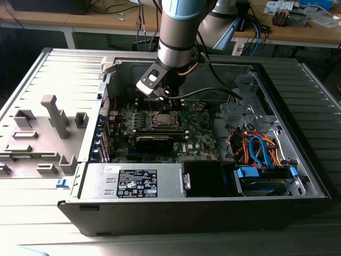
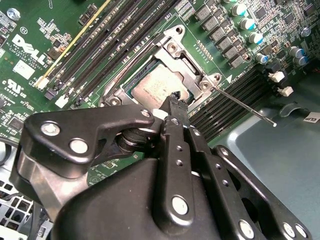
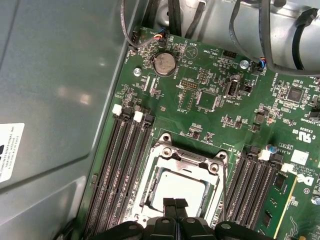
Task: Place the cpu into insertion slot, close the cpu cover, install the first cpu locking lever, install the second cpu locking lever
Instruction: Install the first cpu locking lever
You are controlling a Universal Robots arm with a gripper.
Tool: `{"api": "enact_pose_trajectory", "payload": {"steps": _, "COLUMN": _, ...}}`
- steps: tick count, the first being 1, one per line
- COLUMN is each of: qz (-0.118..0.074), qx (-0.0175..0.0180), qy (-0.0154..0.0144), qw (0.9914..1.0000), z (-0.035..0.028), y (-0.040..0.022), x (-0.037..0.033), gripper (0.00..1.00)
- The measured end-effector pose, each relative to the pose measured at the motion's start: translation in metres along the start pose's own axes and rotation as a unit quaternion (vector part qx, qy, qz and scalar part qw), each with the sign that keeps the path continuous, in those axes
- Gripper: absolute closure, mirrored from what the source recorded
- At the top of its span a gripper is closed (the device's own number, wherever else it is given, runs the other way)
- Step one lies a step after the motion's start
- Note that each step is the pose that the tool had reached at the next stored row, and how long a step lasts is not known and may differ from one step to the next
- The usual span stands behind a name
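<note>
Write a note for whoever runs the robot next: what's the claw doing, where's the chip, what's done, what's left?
Gripper: shut, empty, tips just over the cpu's edge.
The cpu sits in the insertion slot; the cpu cover lies flat over it.
Done: cpu placed, cover closed.
Left: one locking lever sticks out loose beside the slot, unlatched; the other lever I cannot tell.

Arm [image 1: 176,40]: silver-grey tube, pale blue joint cap; black cables [image 1: 209,61] are routed alongside. Gripper [image 2: 175,100] is built of matte black links, fastened by silver screws [image 2: 180,204].
</note>
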State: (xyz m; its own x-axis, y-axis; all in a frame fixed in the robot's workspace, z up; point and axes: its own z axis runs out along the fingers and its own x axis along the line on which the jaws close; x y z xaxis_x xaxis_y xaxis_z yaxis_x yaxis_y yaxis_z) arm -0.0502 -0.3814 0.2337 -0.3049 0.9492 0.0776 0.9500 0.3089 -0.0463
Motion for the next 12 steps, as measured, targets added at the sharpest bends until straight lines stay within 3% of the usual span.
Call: {"api": "enact_pose_trajectory", "payload": {"steps": 12, "qz": -0.006, "qx": 0.0005, "qy": -0.0003, "qw": 0.99998, "z": 0.0, "y": 0.0, "x": 0.0, "gripper": 0.89}}
